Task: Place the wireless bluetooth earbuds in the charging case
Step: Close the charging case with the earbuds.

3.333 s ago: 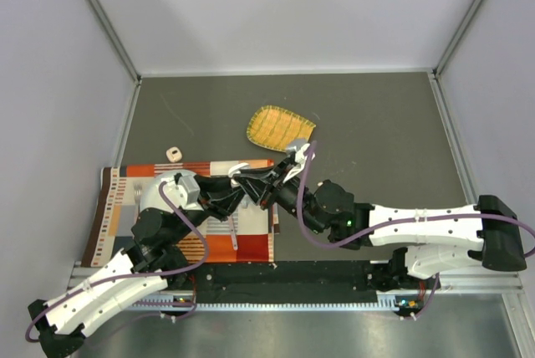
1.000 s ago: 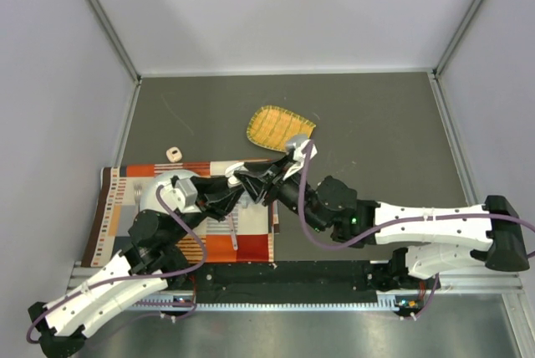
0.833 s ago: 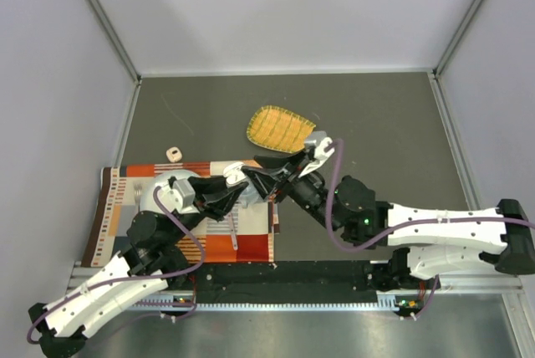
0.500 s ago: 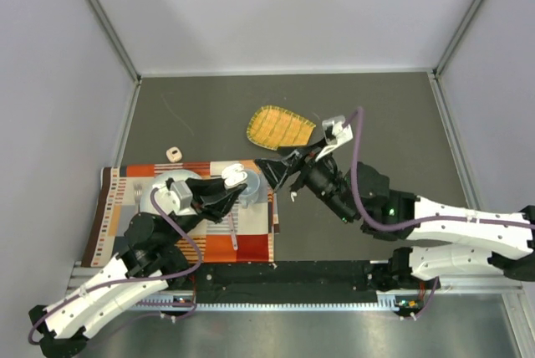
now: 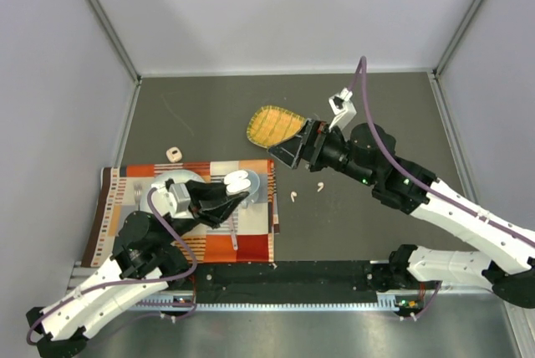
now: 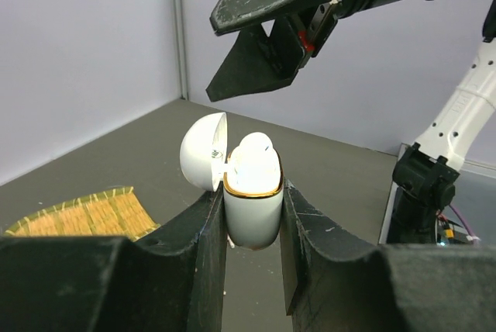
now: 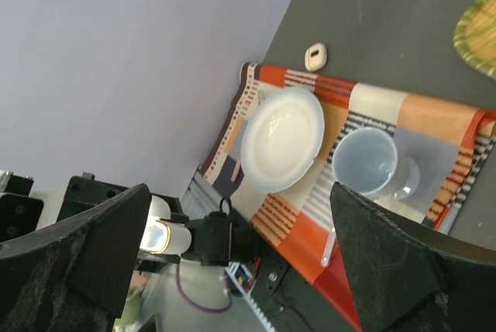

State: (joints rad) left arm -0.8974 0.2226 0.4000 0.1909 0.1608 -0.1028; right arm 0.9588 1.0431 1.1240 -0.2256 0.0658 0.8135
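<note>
My left gripper (image 5: 232, 194) is shut on the white charging case (image 5: 238, 180) and holds it upright above the placemat. In the left wrist view the case (image 6: 252, 200) sits between the fingers with its lid (image 6: 201, 152) open and its white inner part showing. Two loose white earbuds lie on the dark table, one (image 5: 294, 196) by the placemat's right edge and one (image 5: 319, 186) just right of it. My right gripper (image 5: 292, 147) is open and empty, raised above and right of the case. It shows in the left wrist view (image 6: 280, 29); its own view (image 7: 240, 192) looks down on the placemat.
A striped placemat (image 5: 251, 245) holds a white plate (image 7: 283, 138), a pale blue cup (image 7: 373, 163) and a spoon (image 7: 330, 247). A yellow woven tray (image 5: 274, 126) lies behind the right gripper. A small cream piece (image 5: 173, 154) lies beyond the placemat's far left.
My right gripper has pulled away from the case, rising up and to the right, and stands open. Two earbuds now lie on the table. The left gripper still holds the case.
</note>
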